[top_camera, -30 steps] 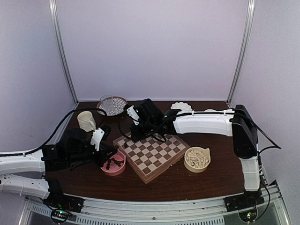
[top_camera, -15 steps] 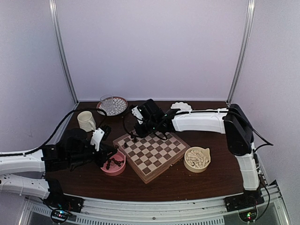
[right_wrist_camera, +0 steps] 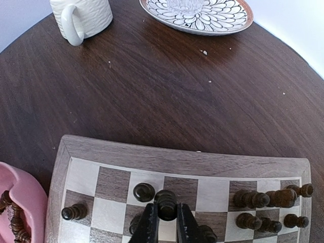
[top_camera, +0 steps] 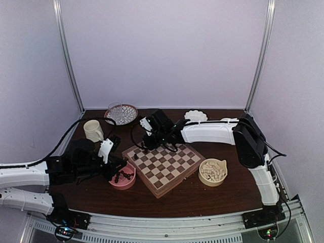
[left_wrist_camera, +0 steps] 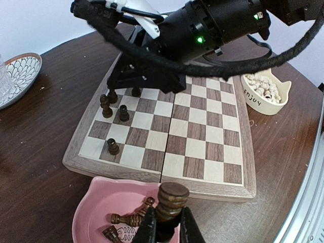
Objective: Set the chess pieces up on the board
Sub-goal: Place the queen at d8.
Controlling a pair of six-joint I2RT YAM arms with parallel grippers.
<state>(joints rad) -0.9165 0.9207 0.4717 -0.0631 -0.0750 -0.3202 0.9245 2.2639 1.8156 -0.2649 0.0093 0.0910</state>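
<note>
Your right arm has swung its elbow toward the left of the top view. With it, the right gripper (top_camera: 147,143) has slid a little toward the upper left corner of the board (top_camera: 172,169). Your left arm has not moved. I judge that the right side is lining up over a square near that corner, so a placement is close, but it is not yet done.

The right gripper (right_wrist_camera: 165,223) is almost fully closed and pinches a dark piece (right_wrist_camera: 165,204) by its round head, just above the squares. The left gripper (left_wrist_camera: 166,229) is also nearly closed on a second dark piece (left_wrist_camera: 171,198) with a flat, ringed top, and it hangs over the pink bowl (left_wrist_camera: 91,202). Other dark pieces (left_wrist_camera: 113,147) already stand on the board (left_wrist_camera: 202,126) at its left side. More of them lie in the pink bowl, so much of the set-up is left.

All the dark pieces look like turned wood, glossy and rounded, and so they may slip or lean when you release them. The board has matte dark and cream checks, a pale tan border and a thick box body with a seam down the middle. The pink bowl is smooth. The cream bowl (left_wrist_camera: 253,98), at the upper right of the left wrist view, has ear-like points and holds cream pieces (left_wrist_camera: 266,87). The table (right_wrist_camera: 152,91) is dark, with a visible wood grain.
</note>
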